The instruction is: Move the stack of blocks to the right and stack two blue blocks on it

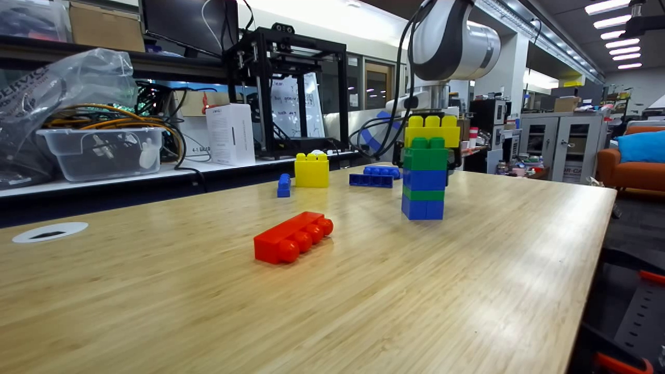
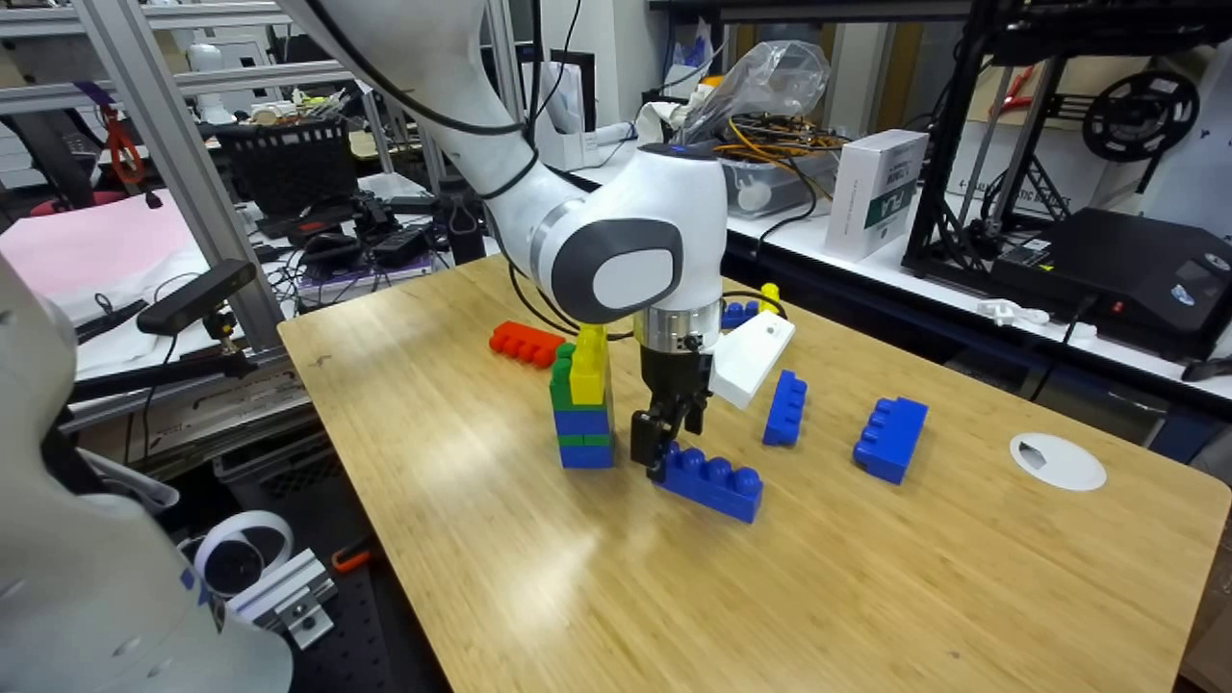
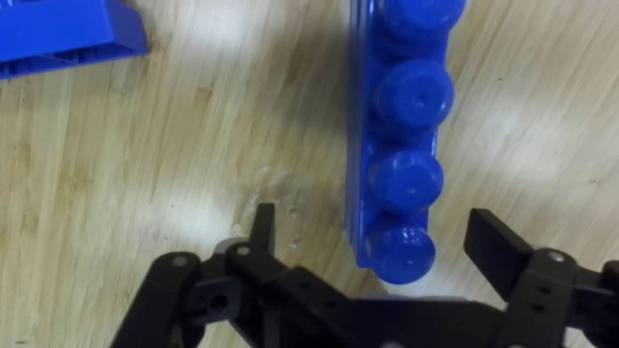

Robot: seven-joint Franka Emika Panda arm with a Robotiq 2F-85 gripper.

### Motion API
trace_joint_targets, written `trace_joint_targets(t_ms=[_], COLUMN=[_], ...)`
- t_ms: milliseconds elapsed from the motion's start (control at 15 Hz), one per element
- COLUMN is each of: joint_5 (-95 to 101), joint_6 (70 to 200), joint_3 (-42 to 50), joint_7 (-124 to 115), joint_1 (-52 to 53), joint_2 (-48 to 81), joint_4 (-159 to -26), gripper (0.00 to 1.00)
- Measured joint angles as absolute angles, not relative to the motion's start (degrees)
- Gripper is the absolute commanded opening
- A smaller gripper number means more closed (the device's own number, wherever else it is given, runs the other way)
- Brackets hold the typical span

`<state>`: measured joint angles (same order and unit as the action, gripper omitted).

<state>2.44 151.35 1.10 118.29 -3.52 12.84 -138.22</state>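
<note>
Five layers of studded plastic tower (image 2: pixel 581 423) beside widely spread jaws

Just beside the jaws, the tower stands upright on the wood-grained tabletop (image 2: pixel 818 587): blue, thin green, blue, green, yellow on top. The black jaws are parted wide, flanking one end of a glossy, round-studded blue brick (image 3: pixel 405 181); only the wrist view shows tabletop in both gaps. In its corner, another blue brick (image 3: pixel 63 31), hollow underside showing, is cut off. The jaws hang just above the tabletop. The tower hides most of them in an exterior view, where a yellow brick (image 1: pixel 311 173) shows plainly.
</note>
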Motion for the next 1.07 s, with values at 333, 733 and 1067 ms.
trace_joint_targets(t_ms=[333,733,1067], joint_5=[6.8,9.1,9.9], joint_6=[151.3,151.3,151.3], joint_3=[0.8,-0.1,-0.5], joint_7=[113.6,110.8,110.5], joint_1=[-3.0,-2.5,-2.1], joint_2=[12.8,12.2,12.1], joint_4=[-138.7,-139.3,-139.7], gripper=[1.0,1.0,0.52])
